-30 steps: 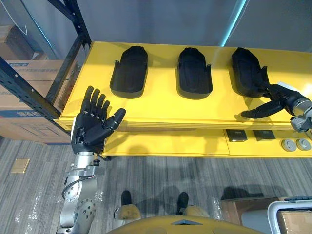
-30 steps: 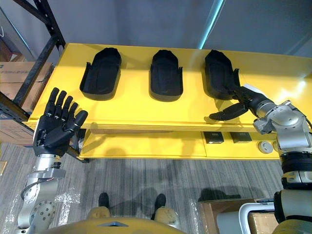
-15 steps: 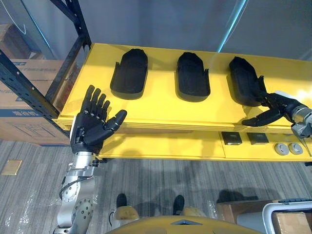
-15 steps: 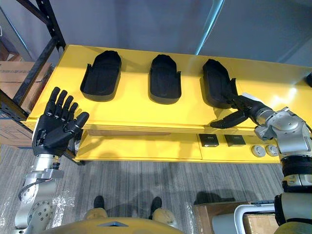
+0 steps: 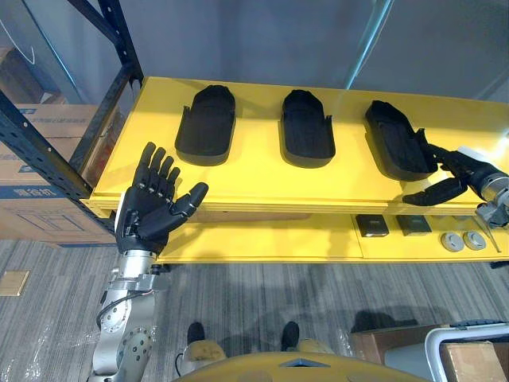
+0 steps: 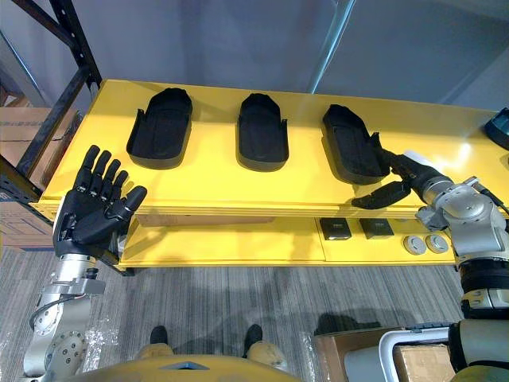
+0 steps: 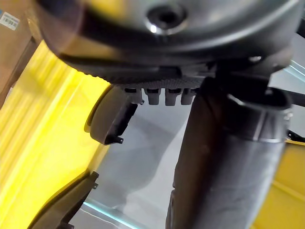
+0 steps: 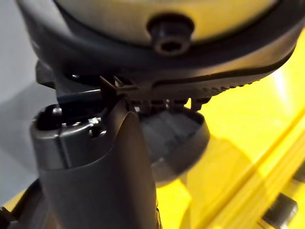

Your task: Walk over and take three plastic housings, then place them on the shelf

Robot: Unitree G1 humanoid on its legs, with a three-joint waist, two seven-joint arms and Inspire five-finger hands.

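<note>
Three black plastic housings (image 5: 307, 130), long and shell-shaped, are laid in a row on a flat yellow surface (image 5: 262, 171), well apart from one another. The right housing (image 6: 350, 143) is met at its near end by the right hand (image 5: 455, 169), whose straight fingers (image 6: 385, 164) rest against the housing's rim. The thumb is stretched out apart from them over the surface's front edge, so the hand is released and nothing is grasped. In the right wrist view the same housing (image 8: 176, 143) is seen just past the fingertips.

The middle housing (image 6: 262, 132) lies beyond the right hand, towards the other arm, and is untouched. The left housing (image 6: 161, 127) lies farther still. It is ahead of the left hand (image 5: 151, 211), which is held up before the surface's near corner with its fingers spread, empty.

Below the right hand, small black square parts (image 5: 371, 225) and round grey pieces (image 5: 451, 241) are set on a lower yellow ledge. Outward of the left hand, a black metal rack upright (image 5: 119, 40) and brown cardboard boxes (image 5: 56, 131) are seen.
</note>
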